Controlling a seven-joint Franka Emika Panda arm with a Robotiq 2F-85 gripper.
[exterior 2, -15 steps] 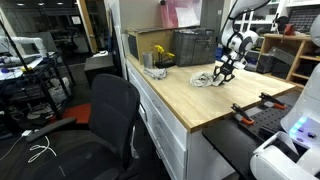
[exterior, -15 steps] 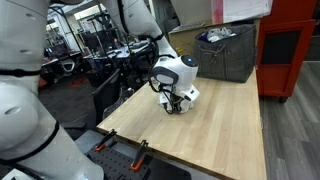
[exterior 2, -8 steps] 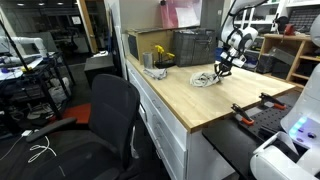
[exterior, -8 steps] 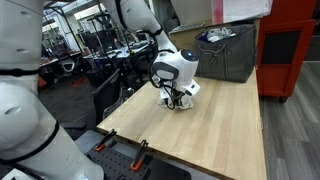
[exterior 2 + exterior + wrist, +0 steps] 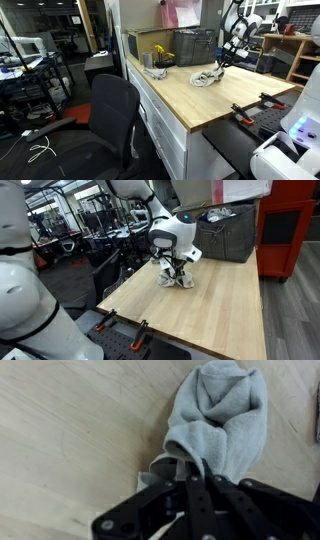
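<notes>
A light grey cloth lies crumpled on the pale wooden table. My gripper is shut on the near edge of the cloth, and the fabric is pulled up into a peak between the black fingers. In both exterior views the gripper hangs just above the table with the cloth trailing down from it onto the wood. The fingertips themselves are buried in the fabric.
A dark mesh basket stands at the back of the table. Near it sits a yellow object. Two black clamps with orange handles grip the near edge. An office chair stands beside the table.
The gripper has shut on the cloth and risen slightly, lifting part of the cloth off the table.
</notes>
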